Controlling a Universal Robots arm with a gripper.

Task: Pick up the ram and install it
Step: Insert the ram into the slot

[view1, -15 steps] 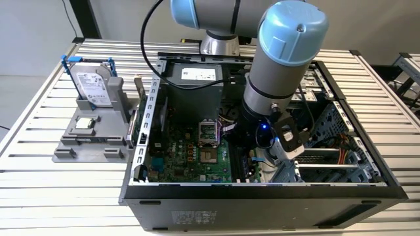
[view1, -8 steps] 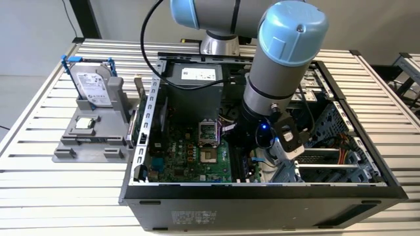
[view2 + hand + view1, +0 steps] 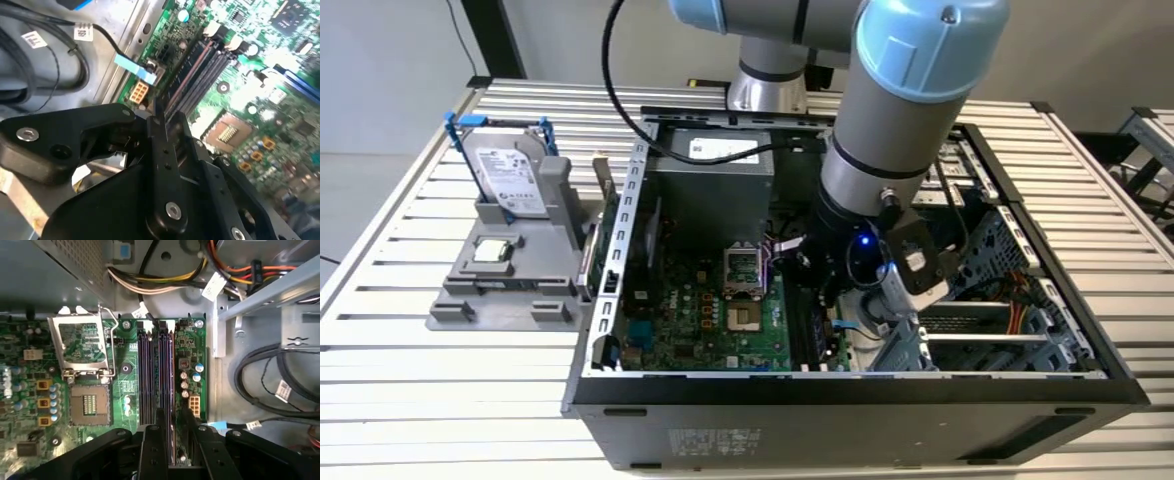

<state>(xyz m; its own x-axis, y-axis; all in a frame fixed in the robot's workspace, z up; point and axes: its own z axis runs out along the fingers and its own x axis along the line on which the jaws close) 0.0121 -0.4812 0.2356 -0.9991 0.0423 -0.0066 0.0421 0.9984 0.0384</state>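
My black gripper (image 3: 167, 440) is letting go of the thin dark ram stick (image 3: 165, 390), which stands in the black memory slots (image 3: 150, 375) of the green motherboard (image 3: 125, 370). Around me: the open grey computer case (image 3: 854, 385), on a slatted metal table (image 3: 400, 240). My fingers hide the ram's near end.

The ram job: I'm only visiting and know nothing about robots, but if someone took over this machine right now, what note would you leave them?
Gripper: low inside the computer case, letting go of what looks like the ram, seen edge-on.
Ram: standing in the memory slots; I cannot tell whether it is fully seated.
Done: ram picked up and at the slots.
Left: letting go fully and lifting the gripper away.
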